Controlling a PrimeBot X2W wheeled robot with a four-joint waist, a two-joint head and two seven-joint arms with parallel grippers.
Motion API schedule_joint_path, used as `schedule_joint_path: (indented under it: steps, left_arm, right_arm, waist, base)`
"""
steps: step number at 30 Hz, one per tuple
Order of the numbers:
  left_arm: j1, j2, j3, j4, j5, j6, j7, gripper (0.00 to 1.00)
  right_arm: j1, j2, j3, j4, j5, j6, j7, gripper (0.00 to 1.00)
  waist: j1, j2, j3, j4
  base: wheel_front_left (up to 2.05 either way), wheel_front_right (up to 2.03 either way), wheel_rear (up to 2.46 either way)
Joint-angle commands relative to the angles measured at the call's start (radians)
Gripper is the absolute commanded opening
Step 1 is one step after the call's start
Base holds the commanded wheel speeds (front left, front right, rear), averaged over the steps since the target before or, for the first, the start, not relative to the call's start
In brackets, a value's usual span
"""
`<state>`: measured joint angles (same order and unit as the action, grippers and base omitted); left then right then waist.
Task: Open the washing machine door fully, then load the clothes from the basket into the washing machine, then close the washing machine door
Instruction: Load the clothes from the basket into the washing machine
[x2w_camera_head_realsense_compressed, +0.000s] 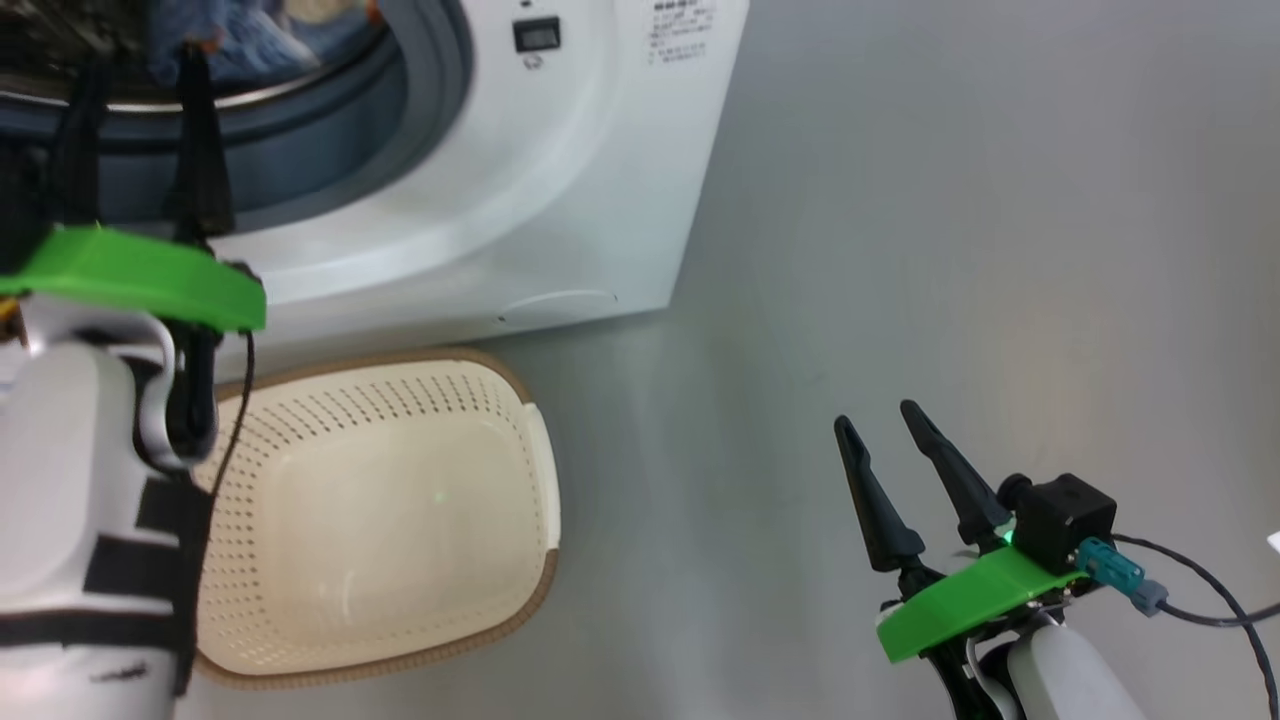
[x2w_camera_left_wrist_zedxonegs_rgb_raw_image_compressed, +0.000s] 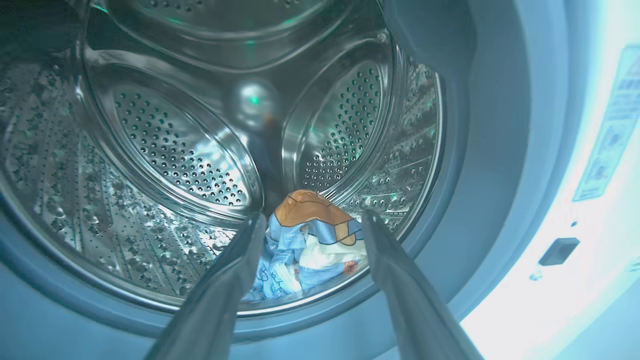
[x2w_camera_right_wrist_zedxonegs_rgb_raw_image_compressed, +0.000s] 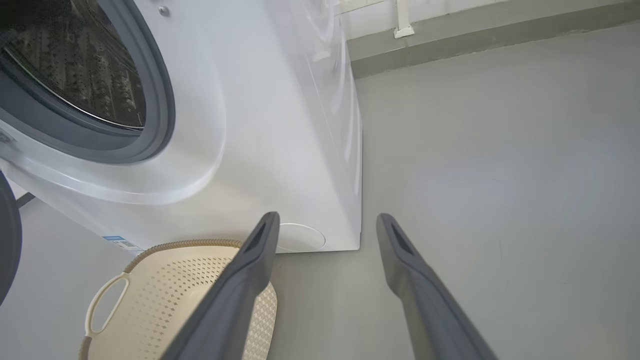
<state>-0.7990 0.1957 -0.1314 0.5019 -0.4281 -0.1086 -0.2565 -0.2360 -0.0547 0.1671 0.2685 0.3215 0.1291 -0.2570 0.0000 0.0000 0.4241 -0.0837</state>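
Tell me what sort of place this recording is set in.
Probably a laundry area: a white washing machine on a bare grey floor, a cream basket before it, clothes in its drum.

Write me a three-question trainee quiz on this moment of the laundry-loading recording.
1. True or false: the cream perforated basket holds the clothes.
2. Where do the clothes lie? A draped over the basket's rim; B inside the steel drum of the washing machine; C on top of that machine.
3. In a few words: how do the left gripper's jaws stand, and what do they grip?
Key: 1 false; 2 B; 3 open, gripping nothing.
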Motion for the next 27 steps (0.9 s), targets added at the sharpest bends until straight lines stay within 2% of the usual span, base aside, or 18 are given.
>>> schedule_joint_path:
  steps: [1, 16, 27]
  left_arm:
    - [0.028, 0.032, 0.039, -0.043, 0.014, 0.006, -0.005, 1.0]
    - [0.264, -0.064, 0.098, -0.213, 0.1, 0.019, -0.005, 1.0]
    - [0.473, -0.079, 0.161, -0.294, 0.171, 0.03, -0.005, 1.0]
  right_arm:
    - [0.026, 0.005, 0.015, -0.019, -0.01, 0.002, -0.005, 1.0]
    - [0.071, 0.005, -0.018, 0.0, -0.027, 0.002, -0.005, 1.0]
    - [0.116, 0.005, -0.045, 0.003, -0.031, 0.002, -0.005, 1.0]
  waist:
    - [0.0, 0.0, -0.054, 0.029]
    - [0.0, 0.0, -0.18, 0.09]
    - [0.0, 0.0, -0.286, 0.095]
  base:
    - [0.0, 0.0, 0.0]
    - [0.0, 0.0, 0.0]
    - [0.0, 0.0, 0.0]
